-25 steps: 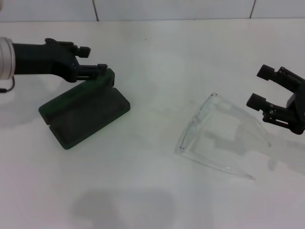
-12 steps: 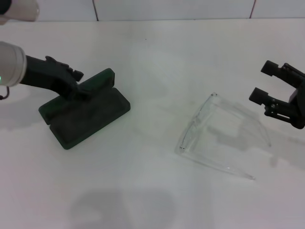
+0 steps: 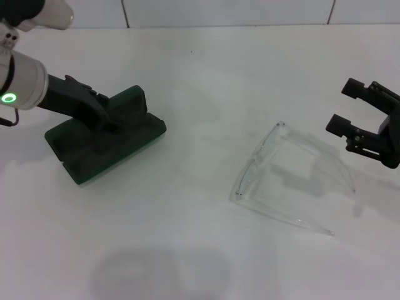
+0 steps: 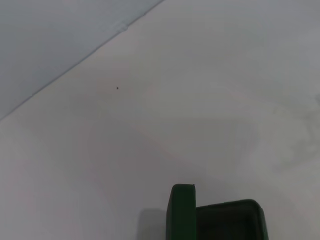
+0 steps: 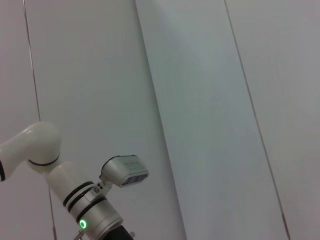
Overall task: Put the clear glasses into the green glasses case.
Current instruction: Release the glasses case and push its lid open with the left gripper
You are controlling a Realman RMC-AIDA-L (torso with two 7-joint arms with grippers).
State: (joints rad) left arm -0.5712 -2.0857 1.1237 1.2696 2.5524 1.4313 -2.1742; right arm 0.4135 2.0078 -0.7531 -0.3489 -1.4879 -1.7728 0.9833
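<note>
The green glasses case [image 3: 125, 134] lies at the table's left with its lid [image 3: 130, 102] raised. In the left wrist view the lid's edge [image 4: 182, 212] stands upright beside the dark inside of the green glasses case [image 4: 227, 222]. My left gripper [image 3: 105, 119] reaches down into the case, against the lid. The clear glasses [image 3: 287, 181] lie right of centre, arms spread toward the right. My right gripper [image 3: 342, 107] hovers open beyond the far right side of the glasses, holding nothing.
Everything sits on a white table [image 3: 200, 69], with a tiled wall [image 3: 225, 11] behind it. The right wrist view shows only the wall and my left arm [image 5: 80, 200].
My left arm has reached further in and lower onto the case, and the case has slid slightly left and away. My right gripper shifted a little sideways. The glasses have not moved.
</note>
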